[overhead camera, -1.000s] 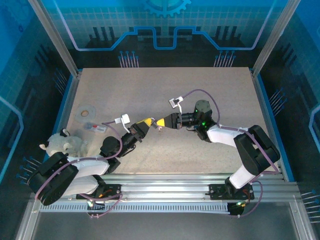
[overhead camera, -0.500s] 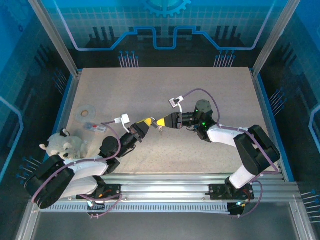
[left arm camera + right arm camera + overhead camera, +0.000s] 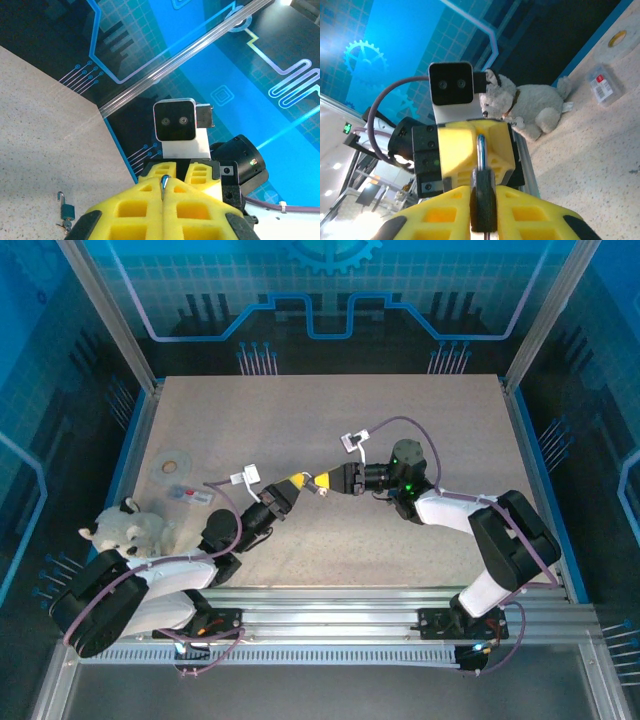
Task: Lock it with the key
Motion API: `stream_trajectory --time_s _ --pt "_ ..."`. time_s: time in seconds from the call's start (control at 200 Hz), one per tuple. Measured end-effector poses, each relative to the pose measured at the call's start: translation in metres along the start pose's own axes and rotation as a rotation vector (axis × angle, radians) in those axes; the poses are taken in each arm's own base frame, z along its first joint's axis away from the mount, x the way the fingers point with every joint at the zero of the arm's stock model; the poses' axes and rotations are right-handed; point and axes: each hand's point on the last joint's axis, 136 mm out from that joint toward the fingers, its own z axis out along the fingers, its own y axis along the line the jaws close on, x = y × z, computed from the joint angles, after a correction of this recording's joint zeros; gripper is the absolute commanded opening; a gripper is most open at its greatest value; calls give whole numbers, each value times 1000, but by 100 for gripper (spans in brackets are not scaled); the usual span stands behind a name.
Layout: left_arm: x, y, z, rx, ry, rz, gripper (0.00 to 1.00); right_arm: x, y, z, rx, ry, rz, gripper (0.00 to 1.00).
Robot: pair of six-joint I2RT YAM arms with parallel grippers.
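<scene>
Top external: right end effector (image 3: pixel 320 481), padlock (image 3: pixel 483 200) slightly farther back now.

Left edge crowded: plush toy (image 3: pixel 128 531), clear box (image 3: pixel 190 494) and tape roll (image 3: pixel 172 462) lie close together, with narrow gaps between them. Mid-table barred by left gripper (image 3: pixel 295 482) and right gripper (image 3: pixel 319 481), tip to tip on a padlock (image 3: pixel 483 197), cables (image 3: pixel 388 421) looping above. Far half of the table (image 3: pixel 330 410) and its right side bare, open up to the glass walls (image 3: pixel 330 300).

Matt padlock (image 3: pixel 483 200), shiny metal shackle (image 3: pixel 481 150)
</scene>
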Motion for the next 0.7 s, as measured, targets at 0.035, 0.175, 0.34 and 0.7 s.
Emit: stream_trajectory --time_s 0.035,0.175,0.34,0.7 --pt "7 1 0 0 34 -3 0 -4 0 0 6 -17 -10 22" --pt "25 10 -1 -30 114 -26 0 -19 7 -1 18 -71 -62 29" --pt "25 20 -3 -68 125 -37 0 -26 12 -3 26 -99 -96 43" --pt "12 32 3 -138 120 -35 0 -45 22 -41 161 -216 -187 100"
